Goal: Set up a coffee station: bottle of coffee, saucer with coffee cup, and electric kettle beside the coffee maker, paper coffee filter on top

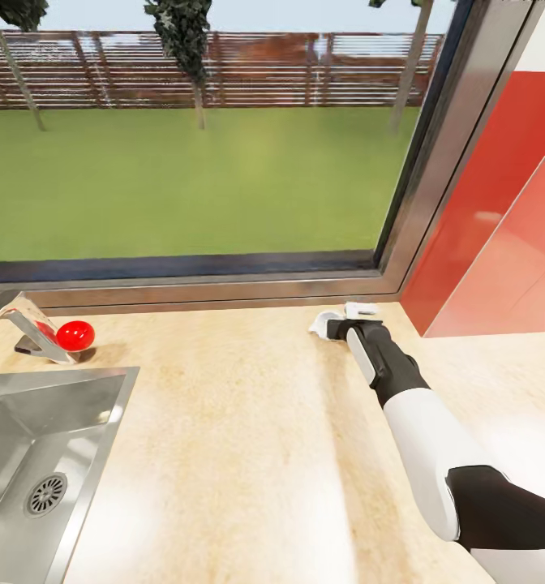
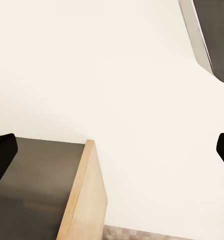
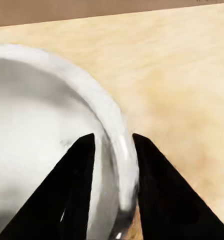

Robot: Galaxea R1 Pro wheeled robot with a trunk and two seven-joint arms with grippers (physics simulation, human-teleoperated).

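White and glossy, the saucer (image 3: pixel 52 130) is sitting on the beige countertop (image 1: pixel 248 454) near the window corner, its rim pinched between the right gripper (image 3: pixel 113 150), while the left gripper (image 2: pixel 112 150) is hanging spread wide.

The countertop (image 1: pixel 248 454) is pale beige with faint wavy veining. The sink (image 1: pixel 37 454) is brushed steel grey, its faucet (image 1: pixel 25 324) knob glossy red. The saucer (image 3: pixel 52 130) is white; the right gripper (image 3: pixel 114 145) fingers (image 3: pixel 164 195) black. The wall panels (image 1: pixel 499 219) are red.
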